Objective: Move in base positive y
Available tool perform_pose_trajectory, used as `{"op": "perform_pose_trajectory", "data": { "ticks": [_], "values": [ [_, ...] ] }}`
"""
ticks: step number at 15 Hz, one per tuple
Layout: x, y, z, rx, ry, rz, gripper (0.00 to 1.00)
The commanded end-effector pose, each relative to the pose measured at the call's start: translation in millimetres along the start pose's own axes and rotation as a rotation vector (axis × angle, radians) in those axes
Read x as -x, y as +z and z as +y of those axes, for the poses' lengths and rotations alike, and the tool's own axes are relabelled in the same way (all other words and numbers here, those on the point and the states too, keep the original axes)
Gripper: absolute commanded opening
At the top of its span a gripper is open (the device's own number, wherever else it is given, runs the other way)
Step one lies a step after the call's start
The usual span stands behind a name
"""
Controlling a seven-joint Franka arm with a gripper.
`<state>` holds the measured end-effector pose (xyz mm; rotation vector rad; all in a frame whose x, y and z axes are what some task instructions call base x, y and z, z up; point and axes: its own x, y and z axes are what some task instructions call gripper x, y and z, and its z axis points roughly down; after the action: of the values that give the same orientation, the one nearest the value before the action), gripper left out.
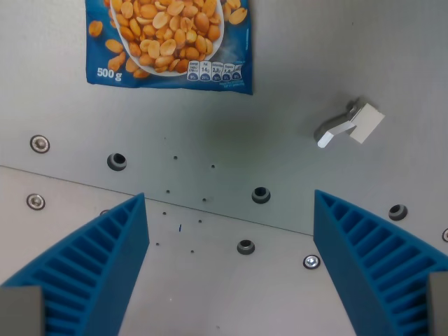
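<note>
My gripper [231, 217] is open, with nothing between its two blue ribbed fingers [105, 252], which rise from the wrist view's lower left and lower right. It hangs above a grey metal table [280, 91]. A blue bag of peanuts [168, 43] lies flat on the table at the top of the view, well beyond the fingertips.
A small white plastic piece [350, 124] lies on the table at the wrist view's right. Several screws and holes dot the plate, such as a hole [261, 194] near the middle. A seam between two plates runs across the view below them.
</note>
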<state>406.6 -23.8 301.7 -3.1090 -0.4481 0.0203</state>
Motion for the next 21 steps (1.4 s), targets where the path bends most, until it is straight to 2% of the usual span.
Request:
{"op": "perform_pose_trajectory", "data": {
  "ticks": [1,21],
  "values": [
    [-2.8,-2.8,-4.8,0.002,0.000,0.007,1.00],
    [-61.5,-2.6,-104.8,0.002,0.000,0.007,1.00]
  ]
}}
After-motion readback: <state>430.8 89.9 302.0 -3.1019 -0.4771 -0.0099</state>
